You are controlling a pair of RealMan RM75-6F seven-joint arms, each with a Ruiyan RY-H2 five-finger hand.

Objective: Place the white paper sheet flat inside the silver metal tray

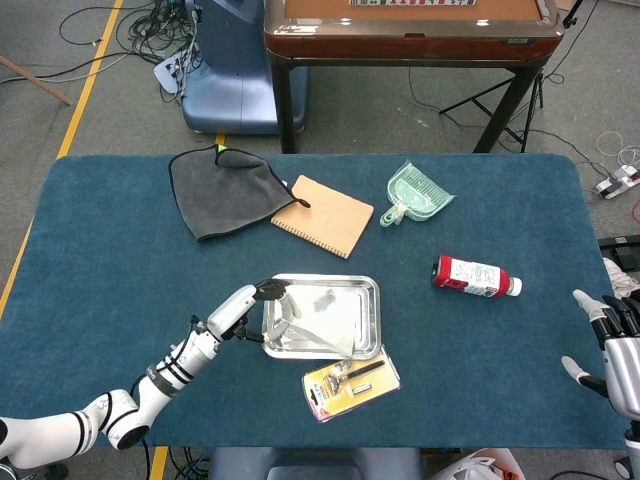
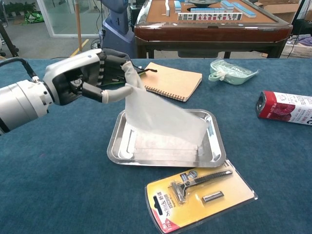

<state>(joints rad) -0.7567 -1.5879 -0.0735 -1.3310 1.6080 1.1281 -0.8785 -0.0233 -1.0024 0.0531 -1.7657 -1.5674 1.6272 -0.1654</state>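
Observation:
The white paper sheet (image 2: 161,122) slopes down over the silver metal tray (image 2: 115,141), its lower edge hanging above the tray floor. My left hand (image 2: 90,78) pinches the sheet's upper left corner above the tray's left rim. From the head view the same hand (image 1: 243,307) sits at the left side of the tray (image 1: 370,325), with the paper (image 1: 305,325) held sloping over the tray. My right hand (image 1: 618,345) hangs at the table's right edge, fingers apart, holding nothing.
A razor in yellow packaging (image 2: 200,192) lies just in front of the tray. A tan spiral notebook (image 2: 170,80) and dark grey cloth (image 1: 225,190) lie behind it. A green dustpan (image 1: 415,197) and a red-labelled bottle (image 1: 475,276) are to the right.

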